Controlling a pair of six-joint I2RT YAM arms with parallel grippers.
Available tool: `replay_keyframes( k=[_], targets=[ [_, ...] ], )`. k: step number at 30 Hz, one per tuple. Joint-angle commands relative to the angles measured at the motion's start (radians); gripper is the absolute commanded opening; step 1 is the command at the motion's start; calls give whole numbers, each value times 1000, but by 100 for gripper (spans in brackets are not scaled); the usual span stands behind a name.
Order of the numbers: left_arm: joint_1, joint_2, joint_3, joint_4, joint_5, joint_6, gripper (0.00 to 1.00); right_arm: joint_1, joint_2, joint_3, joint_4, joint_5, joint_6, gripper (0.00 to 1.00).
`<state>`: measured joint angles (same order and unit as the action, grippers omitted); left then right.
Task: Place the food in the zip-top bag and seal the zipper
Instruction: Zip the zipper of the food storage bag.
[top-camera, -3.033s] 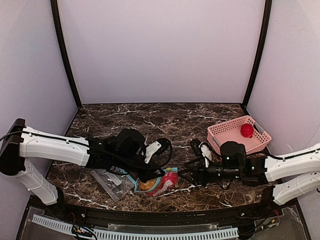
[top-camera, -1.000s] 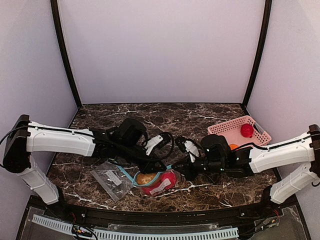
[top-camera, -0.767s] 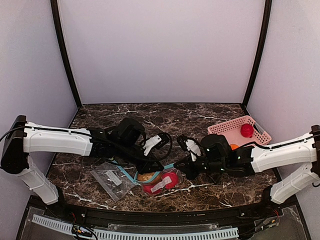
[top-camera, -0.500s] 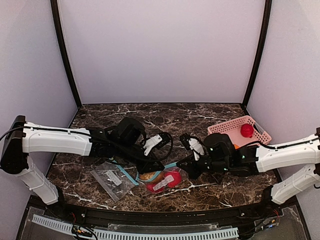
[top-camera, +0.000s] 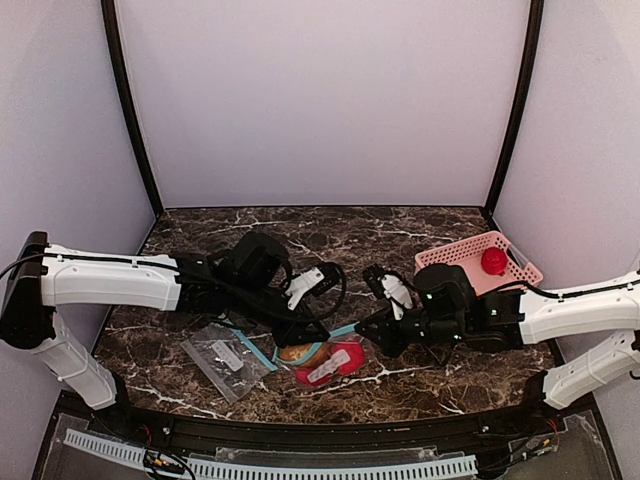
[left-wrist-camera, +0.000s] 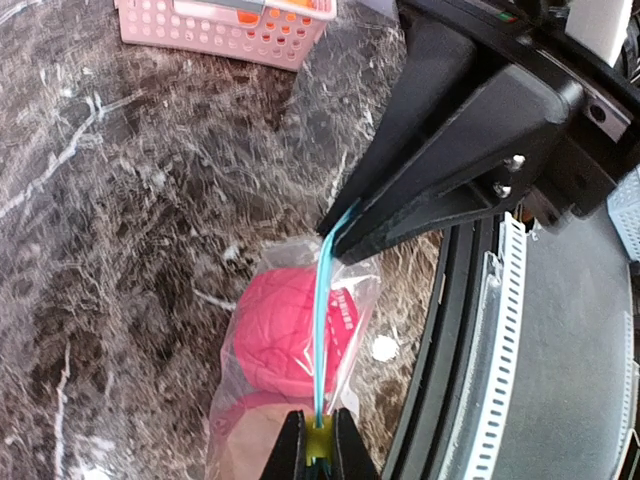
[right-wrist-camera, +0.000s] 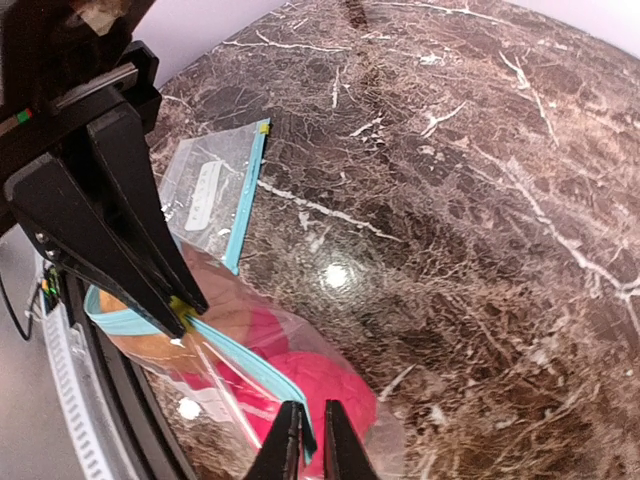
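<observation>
on the bench (top-camera: 400, 235), near its front middle, sits the zip-top bag (top-camera: 325, 362) with red food (left-wrist-camera: 285, 325) inside. the left jaws and the right jaws each pinch, almost closed, one end of the teal zipper (left-wrist-camera: 322, 320).

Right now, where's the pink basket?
Top view: the pink basket stands at the right side of the table, just behind the right arm, with a red fruit inside.
</observation>
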<state>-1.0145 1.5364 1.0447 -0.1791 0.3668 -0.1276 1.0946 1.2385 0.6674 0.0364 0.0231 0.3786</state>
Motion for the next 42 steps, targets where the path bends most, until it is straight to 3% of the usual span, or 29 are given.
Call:
replay_keyframes(
  k=[1,3,6,11,15,18,25,42],
  targets=[
    [0,-41,-24,-86,47,-113,1,-13,-11,6,-41,54,-20,24],
    [1,-43,-35,-71,18,-172,1,-4,-10,14,-41,63,-18,48],
    [0,-45,-60,-48,-32,-272,1,30,-15,15,2,95,-8,70],
    [9,-47,-110,-2,-88,-392,1,131,17,41,21,206,27,84],
    [24,-66,-151,61,-123,-478,1,217,112,108,-16,344,144,88],
    [26,-82,-197,138,-131,-535,1,273,185,167,0,391,196,97],
    [26,-136,-270,212,-181,-635,1,312,339,311,0,393,263,99],
    [25,-194,-296,194,-220,-637,1,338,508,457,-97,371,242,99]
  ],
)
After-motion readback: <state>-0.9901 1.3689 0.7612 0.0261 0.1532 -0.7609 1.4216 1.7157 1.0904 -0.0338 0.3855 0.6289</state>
